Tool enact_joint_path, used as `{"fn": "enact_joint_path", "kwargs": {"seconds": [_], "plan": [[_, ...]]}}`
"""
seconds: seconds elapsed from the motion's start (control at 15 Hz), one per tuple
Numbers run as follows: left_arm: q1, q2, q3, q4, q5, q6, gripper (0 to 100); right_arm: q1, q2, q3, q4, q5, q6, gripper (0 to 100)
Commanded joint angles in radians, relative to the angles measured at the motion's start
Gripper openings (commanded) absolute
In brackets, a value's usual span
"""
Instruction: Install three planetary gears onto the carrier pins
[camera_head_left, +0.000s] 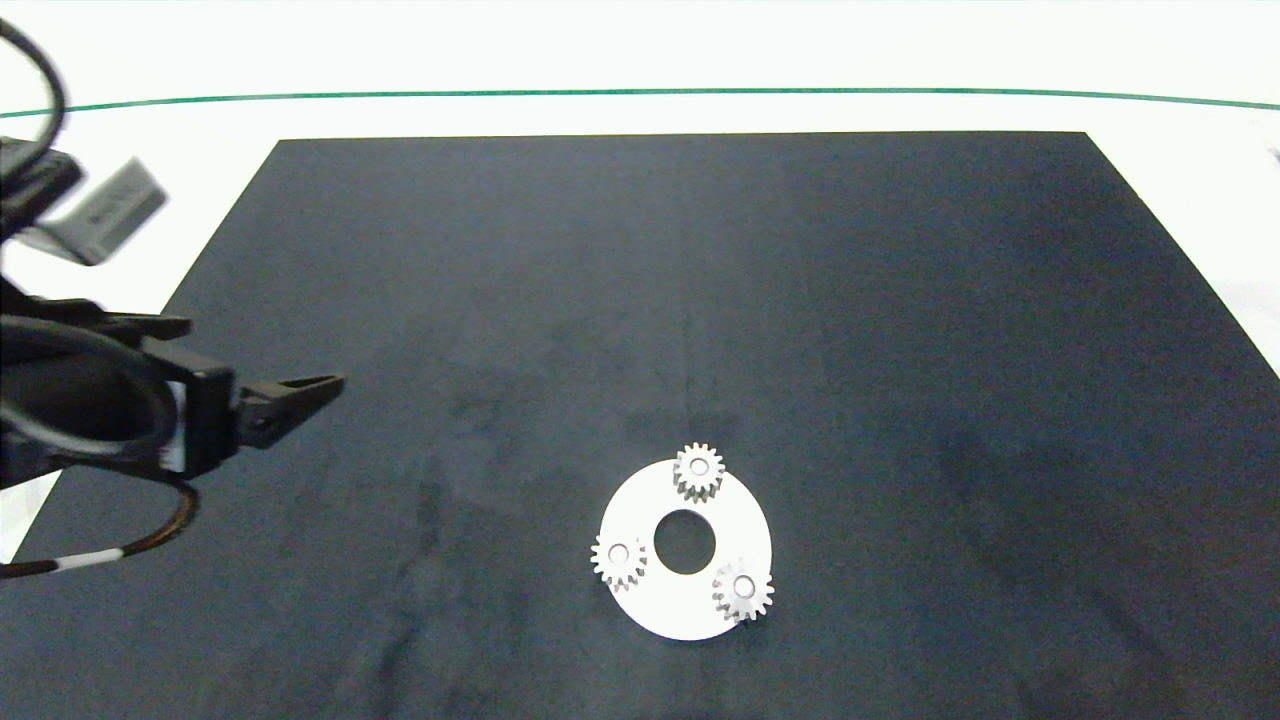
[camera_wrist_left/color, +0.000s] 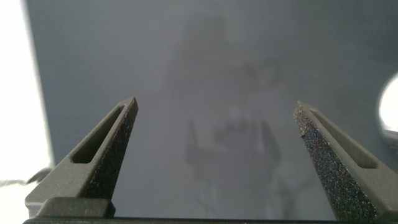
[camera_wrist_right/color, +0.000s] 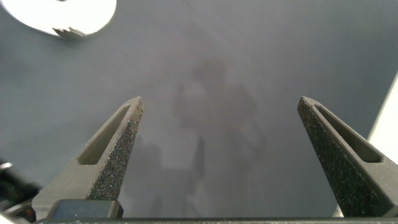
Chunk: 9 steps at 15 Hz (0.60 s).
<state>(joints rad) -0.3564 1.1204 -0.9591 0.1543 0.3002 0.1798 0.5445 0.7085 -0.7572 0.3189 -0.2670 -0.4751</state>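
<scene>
Head view: all three planetary gears (camera_head_left: 699, 471) seated on carrier pins (camera_head_left: 742, 585), job looks done; left tool (camera_head_left: 300, 395) and right tool (camera_wrist_right/color: 217, 155) spread apart, empty, clear of disc (camera_head_left: 686, 600).

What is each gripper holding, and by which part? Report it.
Nothing is held. The left gripper and right gripper are both open and empty above the dark mat; all three planetary gears sit on the white disc.

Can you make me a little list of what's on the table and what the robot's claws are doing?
surface: black mat
disc: white disc with a centre hole, on the mat
gears: three planetary gears, one on each pin
left gripper: open, holding nothing, over the mat's left edge, away from the disc
right gripper: open, holding nothing, above the mat
</scene>
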Motion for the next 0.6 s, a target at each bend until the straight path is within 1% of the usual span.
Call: {"fn": "enact_joint_path", "kwargs": {"seconds": [0.07,0.13,0.27,0.33,0.4,0.47,0.53,0.6], "plan": [[0.135,-0.337,0.189,-0.001,0.004,0.007,100,-0.333,-0.100,0.088,-0.006,-0.001,-0.002,100],[0.135,-0.426,0.250,-0.001,0.004,0.009,100,-0.419,-0.155,0.138,-0.037,0.000,-0.002,100],[0.151,-0.559,0.342,-0.001,0.011,0.015,100,-0.521,-0.250,0.231,-0.110,-0.001,-0.002,100],[0.183,-0.660,0.416,-0.001,0.017,0.023,100,-0.617,-0.339,0.309,-0.169,0.002,0.001,100],[0.194,-0.734,0.467,0.001,0.017,0.030,100,-0.686,-0.397,0.357,-0.201,0.003,0.006,100],[0.192,-0.771,0.491,0.001,0.016,0.038,100,-0.713,-0.423,0.378,-0.212,0.005,0.013,100],[0.200,-0.858,0.568,0.001,0.017,0.089,100,-0.755,-0.494,0.423,-0.239,0.005,0.039,100],[0.241,-0.913,0.602,0.002,0.019,0.107,100,-0.752,-0.534,0.432,-0.241,0.005,0.058,100]]}}
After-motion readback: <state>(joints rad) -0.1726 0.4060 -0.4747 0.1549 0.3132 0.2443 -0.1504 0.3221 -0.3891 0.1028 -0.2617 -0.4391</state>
